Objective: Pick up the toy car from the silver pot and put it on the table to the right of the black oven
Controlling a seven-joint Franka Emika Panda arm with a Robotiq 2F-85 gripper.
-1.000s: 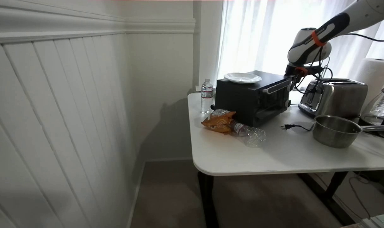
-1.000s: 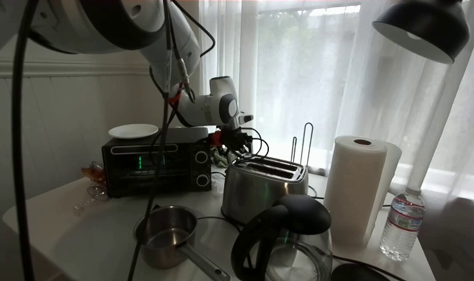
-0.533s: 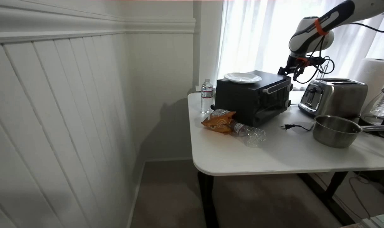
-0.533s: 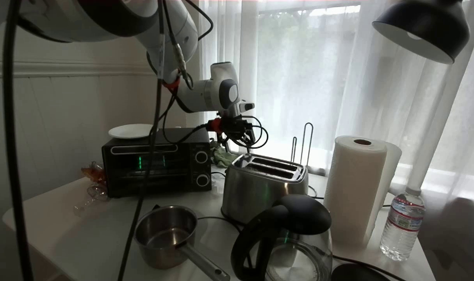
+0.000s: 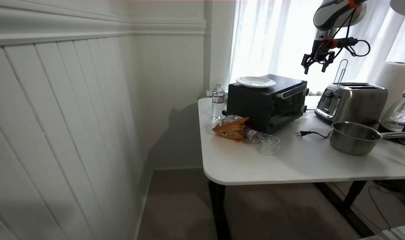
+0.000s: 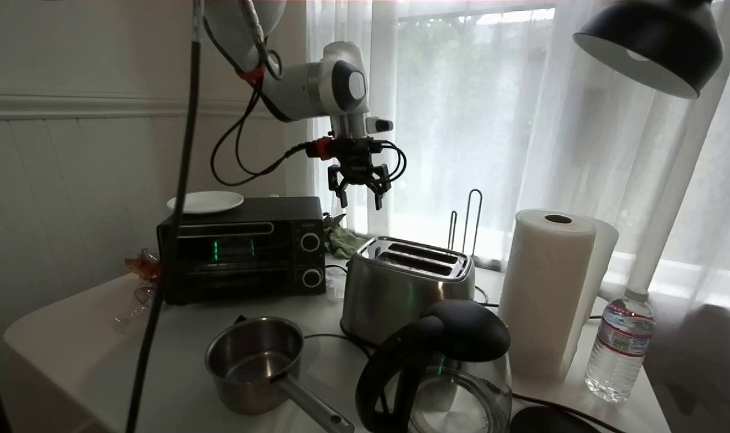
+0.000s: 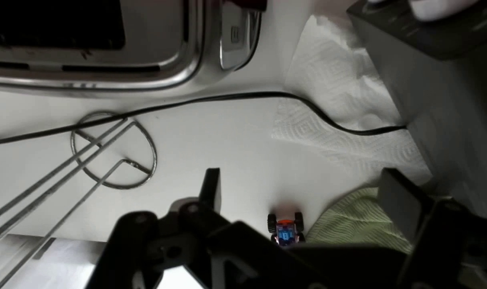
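The toy car [image 7: 285, 233], blue and orange with black wheels, rests on the white table [image 7: 243, 148] beside the black oven [image 7: 460, 100] in the wrist view. It lies at the edge of a green cloth, its near end hidden by the gripper. The car is not visible in either exterior view. My gripper [image 7: 301, 171] is open and empty, high above the car. In both exterior views the gripper [image 5: 315, 72] [image 6: 361, 208] hangs above the gap between the oven [image 6: 245, 258] and the toaster. The silver pot [image 6: 257, 385] stands in front; its visible inside holds nothing.
The silver toaster [image 6: 401, 294] stands beside the gap, with a wire stand [image 7: 143, 132] behind it. The green cloth [image 7: 360, 216], a paper towel sheet [image 7: 335, 72] and a black cord [image 7: 259, 95] lie near the oven. A plate [image 5: 256, 82] sits on the oven. A kettle [image 6: 443, 331] stands in front.
My gripper has risen from low behind the oven and toaster to well above them. Its fingers, hidden one second ago, now show spread apart. The pot, oven and toaster have not moved.
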